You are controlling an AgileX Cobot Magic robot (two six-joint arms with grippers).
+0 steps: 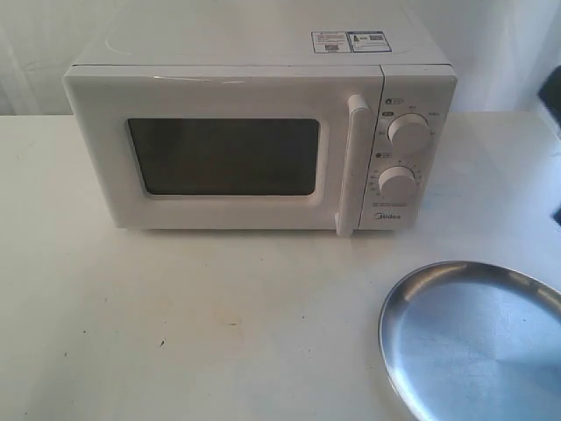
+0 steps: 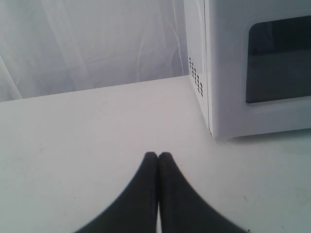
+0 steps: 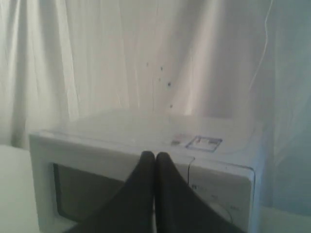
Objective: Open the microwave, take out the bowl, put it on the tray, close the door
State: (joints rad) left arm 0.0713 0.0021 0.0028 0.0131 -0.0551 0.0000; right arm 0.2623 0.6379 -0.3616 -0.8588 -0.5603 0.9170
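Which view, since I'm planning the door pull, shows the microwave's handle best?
The exterior view: the handle shows whole, a vertical bar between window and dials. The left wrist view shows only a microwave corner and some window, no handle. In the right wrist view, blur and the shut right end effector hide it.

Shiny silver metal tray; smooth white microwave, dark glossy window.
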